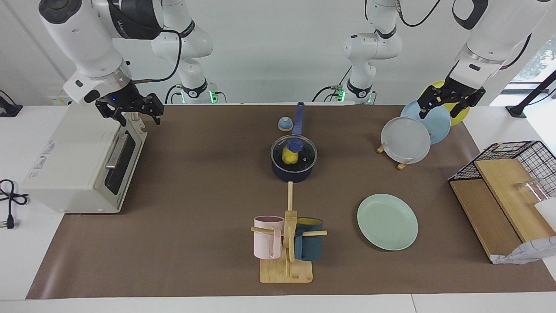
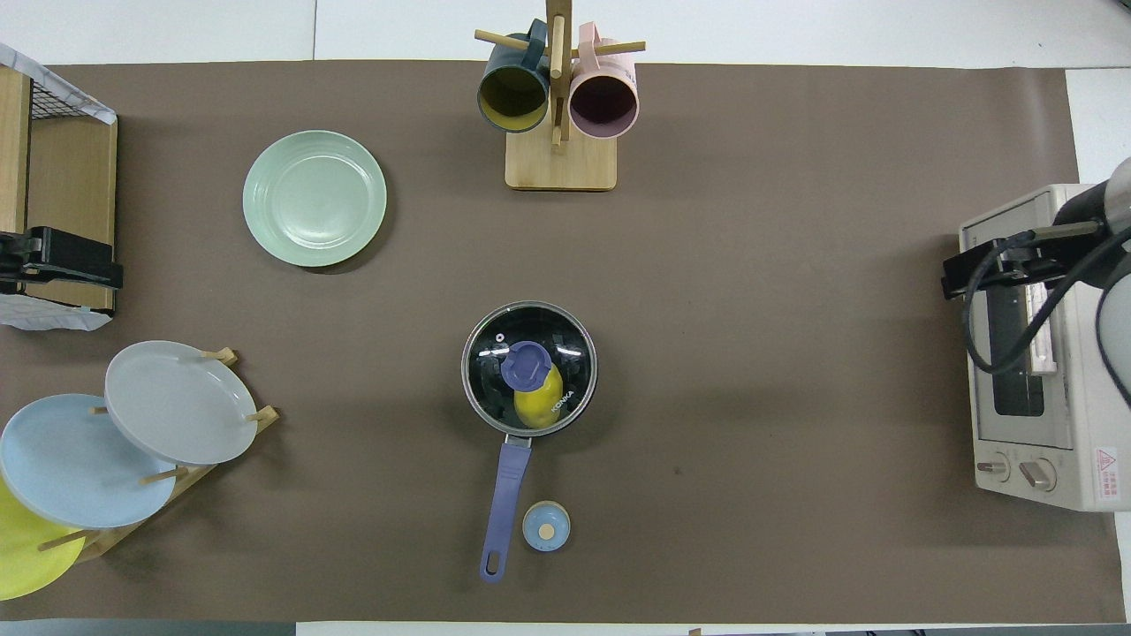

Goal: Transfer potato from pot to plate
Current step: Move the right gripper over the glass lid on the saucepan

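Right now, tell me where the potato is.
The potato sits inside the pot under its glass lid, mid-table, nearer to the robots than the mug rack.

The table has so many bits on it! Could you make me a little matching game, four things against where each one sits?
Things:
1. potato
2. plate
3. pink mug
4. grey plate

Places:
A. hanging on the wooden mug stand
B. propped in the wooden rack
C. in the pot, under its glass lid
D. lying flat on the brown mat, bare

Pairs: 1-C, 2-D, 3-A, 4-B
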Robot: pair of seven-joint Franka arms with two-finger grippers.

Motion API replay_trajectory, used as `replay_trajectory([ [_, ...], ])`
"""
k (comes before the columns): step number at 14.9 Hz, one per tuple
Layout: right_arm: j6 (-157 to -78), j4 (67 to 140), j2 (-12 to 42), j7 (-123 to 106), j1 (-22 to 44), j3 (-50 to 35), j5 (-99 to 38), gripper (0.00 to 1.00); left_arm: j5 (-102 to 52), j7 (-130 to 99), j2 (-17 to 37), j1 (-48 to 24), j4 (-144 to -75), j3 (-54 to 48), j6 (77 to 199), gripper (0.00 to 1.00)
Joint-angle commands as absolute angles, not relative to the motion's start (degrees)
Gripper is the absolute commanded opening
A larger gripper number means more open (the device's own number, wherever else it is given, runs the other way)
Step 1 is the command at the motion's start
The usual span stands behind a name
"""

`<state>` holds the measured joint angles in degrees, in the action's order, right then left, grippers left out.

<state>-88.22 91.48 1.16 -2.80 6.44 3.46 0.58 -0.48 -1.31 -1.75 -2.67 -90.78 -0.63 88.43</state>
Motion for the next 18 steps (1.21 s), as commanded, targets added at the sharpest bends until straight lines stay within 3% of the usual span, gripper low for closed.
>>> replay_trajectory([
  [1,-91.57,92.55,0.17,2.24,14.29,3.34,0.0,1.0,-1.14,-1.32,-2.9,-2.64,-91.85,-0.44,88.77,1.0],
  [6,-98.25,89.74,6.93,21.85,29.06,3.34,-3.87,1.0,-1.14,-1.32,-2.9,-2.64,-91.93,-0.44,88.77,1.0],
  [11,-111.06,92.01,13.44,32.96,41.73,3.34,-3.16,1.0,-1.06,-1.32,-2.9,-2.64,-91.93,-0.44,88.77,1.0],
  [18,-119.96,100.36,13.89,33.05,44.47,3.34,0.34,1.0,-1.05,-1.32,-2.81,-2.64,-91.93,-0.35,88.77,1.0],
])
